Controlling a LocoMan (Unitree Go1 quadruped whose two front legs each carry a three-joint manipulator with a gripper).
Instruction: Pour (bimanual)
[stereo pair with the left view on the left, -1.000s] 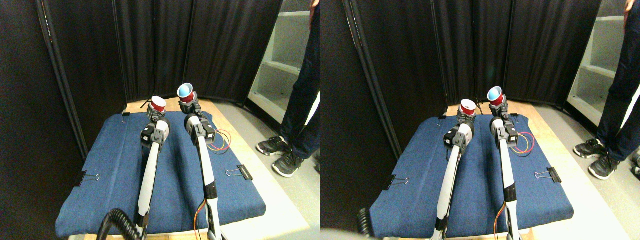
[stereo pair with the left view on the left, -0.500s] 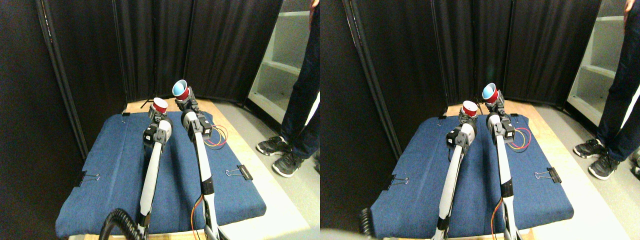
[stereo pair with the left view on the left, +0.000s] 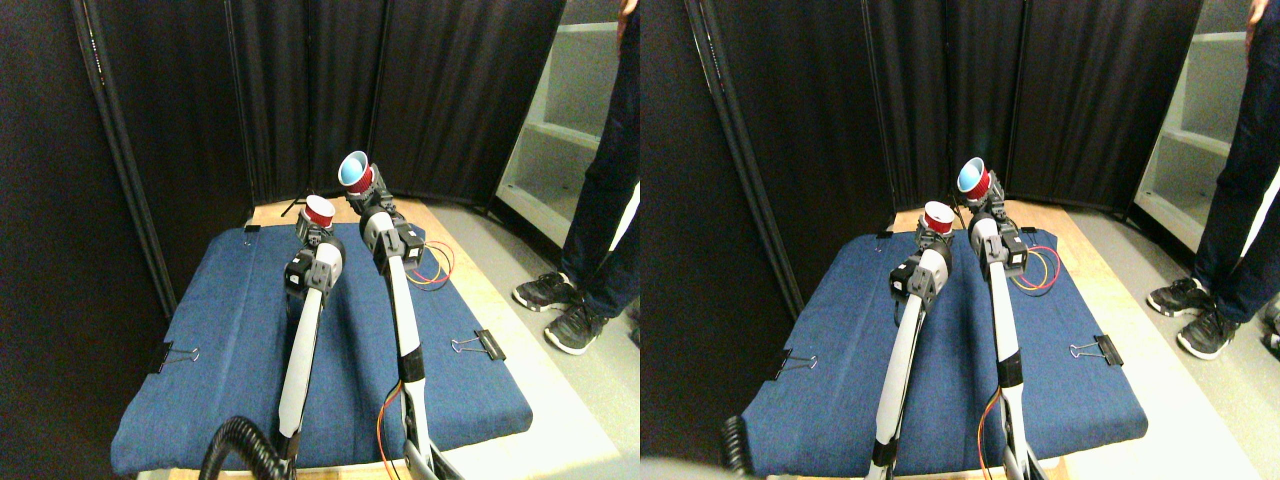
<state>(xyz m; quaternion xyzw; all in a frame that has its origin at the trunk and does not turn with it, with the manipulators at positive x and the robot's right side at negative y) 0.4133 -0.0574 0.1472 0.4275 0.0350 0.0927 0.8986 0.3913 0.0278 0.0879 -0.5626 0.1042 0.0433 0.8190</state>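
Pour half begun: both cups are being held aloft, the upper one tipping.

In the stereo pair view, the right gripper (stereo pair with the left view on the left: 364, 196) is clenching a red cup with a blue inside (stereo pair with the left view on the left: 353, 171), tilting it left toward the upright red cup (stereo pair with the left view on the left: 319, 210) that the left gripper (stereo pair with the left view on the left: 313, 233) is grasping just below. Both pale arms are stretching forward over the blue cushion (stereo pair with the left view on the left: 230, 340); nothing seems to be falling yet, so the tipping itself appears left to do. A person (stereo pair with the left view on the left: 600, 170) is standing by.
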